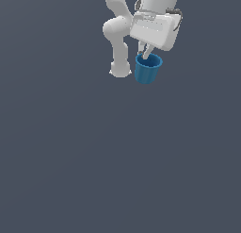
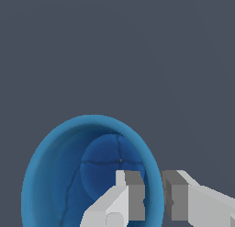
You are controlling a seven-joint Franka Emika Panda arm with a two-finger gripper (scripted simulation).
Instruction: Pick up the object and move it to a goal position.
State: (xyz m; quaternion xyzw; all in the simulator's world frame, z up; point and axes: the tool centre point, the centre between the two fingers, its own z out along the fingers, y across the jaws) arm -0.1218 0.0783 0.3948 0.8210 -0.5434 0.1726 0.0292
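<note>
With one finger inside the cup point(image 2: 64, 175) and one outside, the gripper point(image 2: 153, 196) pinches its wall, jaws nearly closed. Grasp looks made; whether it's lifted, I can't tell, and the carry remains. Under the hand, the cup stands upright, mouth up, axis vertical.
</note>
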